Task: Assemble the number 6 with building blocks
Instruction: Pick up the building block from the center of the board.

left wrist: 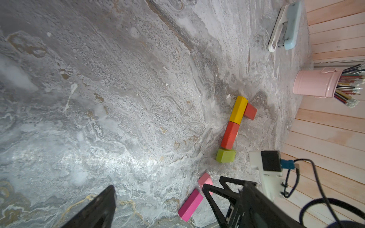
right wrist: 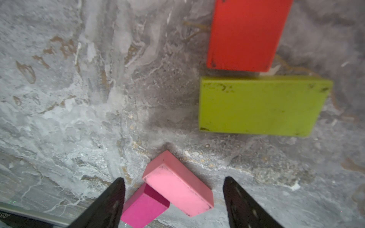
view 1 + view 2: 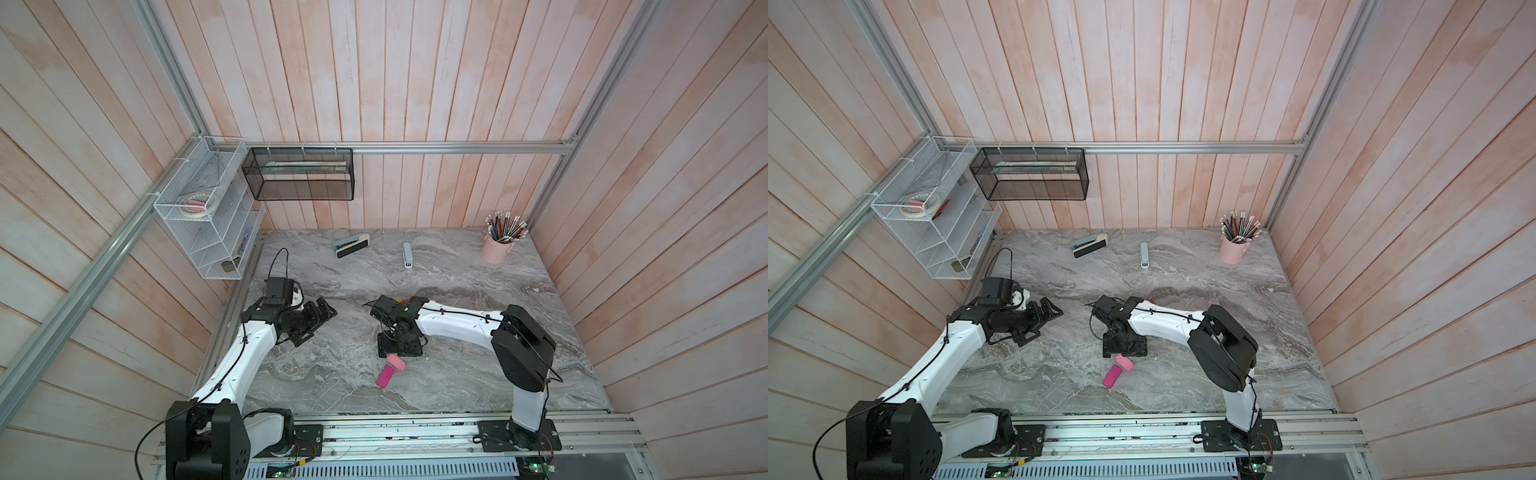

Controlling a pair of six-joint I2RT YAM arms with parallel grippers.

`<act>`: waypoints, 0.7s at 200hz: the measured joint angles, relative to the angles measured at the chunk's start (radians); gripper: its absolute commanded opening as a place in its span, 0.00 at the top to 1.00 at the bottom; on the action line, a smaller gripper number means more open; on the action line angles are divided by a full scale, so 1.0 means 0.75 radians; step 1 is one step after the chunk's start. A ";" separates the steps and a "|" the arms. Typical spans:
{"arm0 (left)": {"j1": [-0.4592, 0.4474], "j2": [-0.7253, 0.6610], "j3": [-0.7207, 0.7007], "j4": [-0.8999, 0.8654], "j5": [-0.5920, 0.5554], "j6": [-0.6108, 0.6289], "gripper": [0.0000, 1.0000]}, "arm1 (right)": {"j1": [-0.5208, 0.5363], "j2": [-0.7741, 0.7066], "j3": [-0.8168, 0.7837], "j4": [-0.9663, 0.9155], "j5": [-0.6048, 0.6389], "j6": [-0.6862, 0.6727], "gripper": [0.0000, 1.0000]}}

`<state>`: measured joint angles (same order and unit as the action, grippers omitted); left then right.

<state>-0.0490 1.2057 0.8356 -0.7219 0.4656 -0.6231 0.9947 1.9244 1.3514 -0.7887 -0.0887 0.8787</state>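
- Score check: four building blocks look placed in the number 6 and two lie loose. By my reckoning that's a bit past halfway.
- Far left, the left gripper hangs over bare table, jaws spread, nothing in them, well apart from the blocks.
- Next along, the magenta block lies flat, nearest the robot. Its long axis slants away and to the right in both top views. Not yet placed.
- Its far end meets the light pink block, which slants the opposite way, so the pair make a loose V near the figure's near end.
- The right gripper points down over that light pink block, jaws wide on either side with a gap on both. It's straddling, not gripping.
- Just beyond, the green block lies crosswise, long axis left to right, just beside the end of the red block.
- That red block and the yellow block sit end to end, long axes in line, running away from the robot: the spine.
- At the far tip, the second red block juts right off the yellow: the top bar.
- Left to do, I'd judge: place both pinks to close the loop beyond the green.
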 measured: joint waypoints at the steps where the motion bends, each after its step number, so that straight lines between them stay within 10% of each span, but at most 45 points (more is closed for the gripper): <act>1: 0.000 0.000 0.000 -0.001 -0.001 0.000 0.00 | 0.001 0.001 0.000 0.000 0.000 -0.002 0.20; 140: 0.000 -0.032 -0.018 -0.007 -0.003 0.005 0.00 | 0.038 0.048 -0.013 -0.048 -0.007 -0.026 0.38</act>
<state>-0.0490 1.1816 0.8223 -0.7273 0.4637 -0.6197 1.0233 1.9606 1.3418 -0.8249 -0.0940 0.8589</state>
